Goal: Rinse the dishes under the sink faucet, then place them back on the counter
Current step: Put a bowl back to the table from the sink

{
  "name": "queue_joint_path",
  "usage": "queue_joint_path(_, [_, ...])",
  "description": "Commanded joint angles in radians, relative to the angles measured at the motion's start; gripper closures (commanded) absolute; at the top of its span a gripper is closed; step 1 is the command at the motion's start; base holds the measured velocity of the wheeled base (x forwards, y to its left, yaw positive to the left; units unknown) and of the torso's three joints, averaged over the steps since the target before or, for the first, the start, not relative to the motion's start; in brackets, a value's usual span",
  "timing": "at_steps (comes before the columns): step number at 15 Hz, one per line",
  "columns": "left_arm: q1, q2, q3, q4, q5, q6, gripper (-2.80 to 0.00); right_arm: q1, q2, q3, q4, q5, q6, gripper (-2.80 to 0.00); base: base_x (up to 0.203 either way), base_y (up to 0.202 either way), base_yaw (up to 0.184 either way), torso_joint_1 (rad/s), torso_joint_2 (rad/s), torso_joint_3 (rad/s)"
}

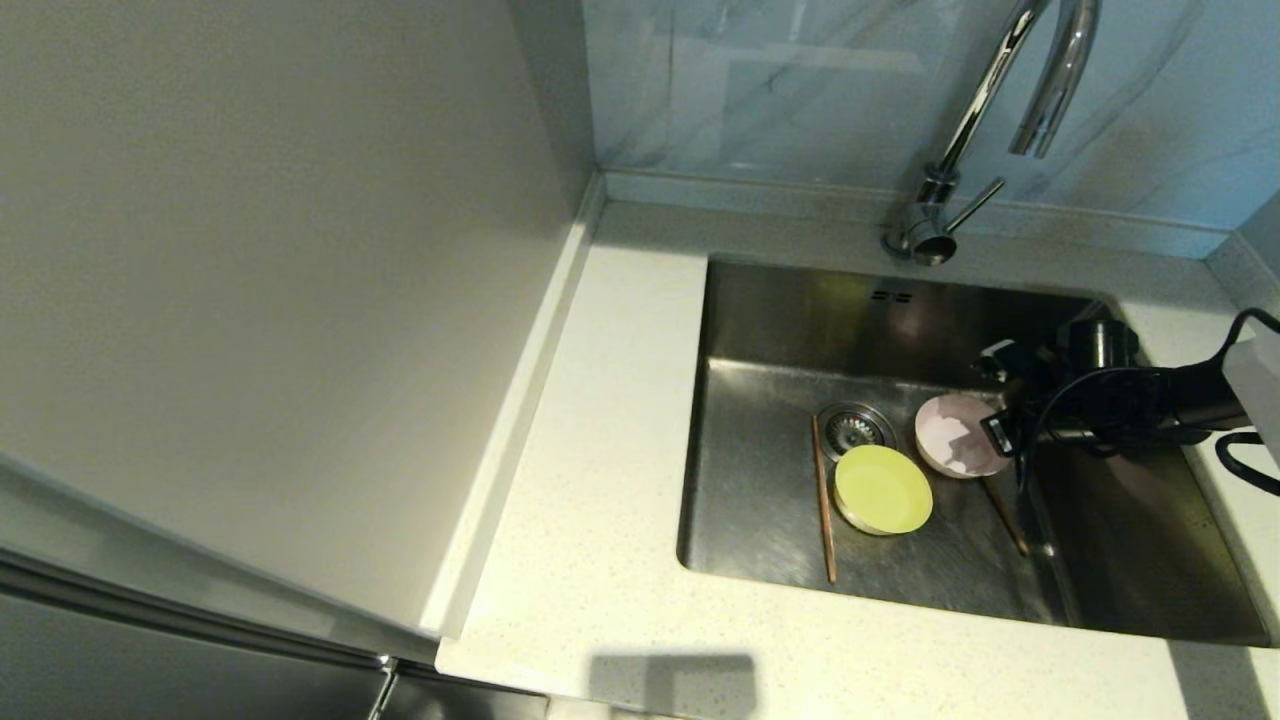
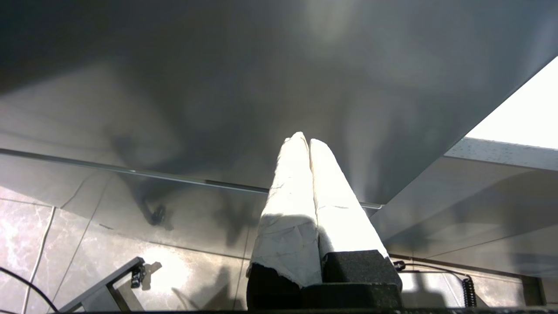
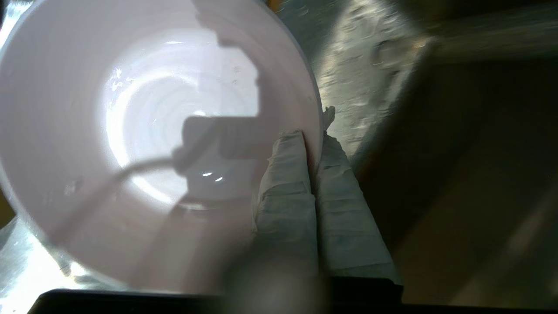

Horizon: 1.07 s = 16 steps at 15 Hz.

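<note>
In the head view the pale pink bowl (image 1: 955, 432) is inside the steel sink (image 1: 760, 500), tilted, with my right gripper (image 1: 1000, 432) shut on its right rim. The right wrist view shows the pink bowl (image 3: 144, 131) close up and the taped fingers (image 3: 285, 174) pinching its rim, one inside and one outside. The yellow-green bowl (image 1: 883, 489) rests on the sink floor by the drain strainer (image 1: 855, 430). One chopstick (image 1: 823, 500) lies left of it, another chopstick (image 1: 1003, 515) to its right. The chrome faucet (image 1: 985, 110) stands behind the sink. My left gripper (image 2: 304, 141) is shut and empty, parked low beside a cabinet.
The speckled counter (image 1: 600, 480) surrounds the sink on the left and front. A plain grey side panel (image 1: 260, 280) rises on the left. A tiled wall (image 1: 800, 90) backs the faucet. The right arm's black cables (image 1: 1120, 400) hang over the sink's right part.
</note>
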Motion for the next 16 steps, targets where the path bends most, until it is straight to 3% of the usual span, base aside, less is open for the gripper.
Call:
queue_joint_path(1, [0.000,-0.003,0.000,-0.001,0.001,0.000,0.00,-0.008,-0.027,0.003,0.001,-0.001,-0.002,0.00,0.000,0.000,0.000,0.000,0.00,0.000])
queue_joint_path(6, [0.000,-0.003,0.000,-0.001,0.001,0.000,0.00,-0.023,-0.207,0.086,0.002,0.008,0.013,0.00,0.000,0.000,0.000,0.000,0.00,0.000])
queue_joint_path(11, [0.000,-0.003,0.000,-0.001,0.001,0.000,0.00,-0.060,-0.532,0.298,-0.037,0.009,0.016,0.00,0.000,0.000,0.000,0.000,0.00,0.000])
queue_joint_path(12, [0.000,-0.003,0.000,-0.001,0.001,0.000,0.00,-0.071,-0.585,0.362,-0.107,0.008,0.016,0.00,0.000,0.000,0.000,0.000,0.00,0.000])
queue_joint_path(16, [0.000,-0.003,0.000,-0.001,0.001,0.000,0.00,-0.086,-0.698,0.548,-0.714,0.007,0.053,0.00,0.000,0.000,0.000,0.000,0.00,0.000])
